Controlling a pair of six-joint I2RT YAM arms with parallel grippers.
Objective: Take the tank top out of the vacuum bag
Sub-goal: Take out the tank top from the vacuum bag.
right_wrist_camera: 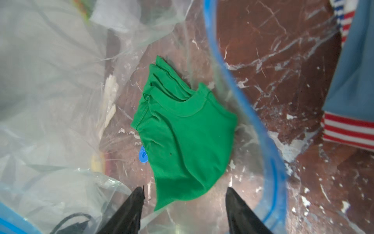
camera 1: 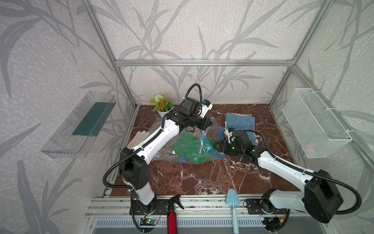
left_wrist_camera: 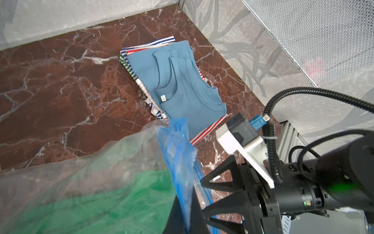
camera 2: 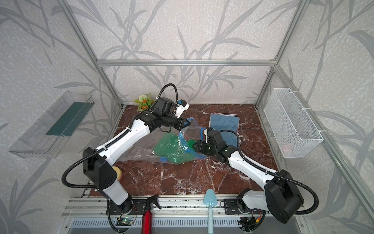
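Observation:
The vacuum bag (camera 1: 210, 129) (camera 2: 141, 147) lies crumpled mid-table, clear plastic with a blue zip strip (right_wrist_camera: 242, 105) (left_wrist_camera: 178, 154) round its mouth. Inside lies the green tank top (camera 1: 188, 145) (camera 2: 170, 147) (right_wrist_camera: 186, 137), loosely folded, showing through the plastic in the left wrist view (left_wrist_camera: 101, 202). A small blue valve (right_wrist_camera: 143, 156) sits beside it. My left gripper (camera 1: 210, 121) (camera 2: 188, 122) (left_wrist_camera: 185, 192) is shut on the zip strip, holding the mouth up. My right gripper (camera 1: 216, 145) (camera 2: 194, 146) (right_wrist_camera: 185, 189) is open inside the mouth, its fingers on either side of the top's near corner, apart from it.
A stack of folded clothes (camera 1: 240, 123) (left_wrist_camera: 178, 85), blue on top of striped, lies behind the right wrist. A potted plant (camera 1: 163, 107) and a white glove (camera 1: 137, 137) are at the left. A mesh basket (camera 1: 315, 123) hangs on the right wall. A red spray bottle (camera 1: 172, 214) and a trowel (camera 1: 233, 204) rest at the front.

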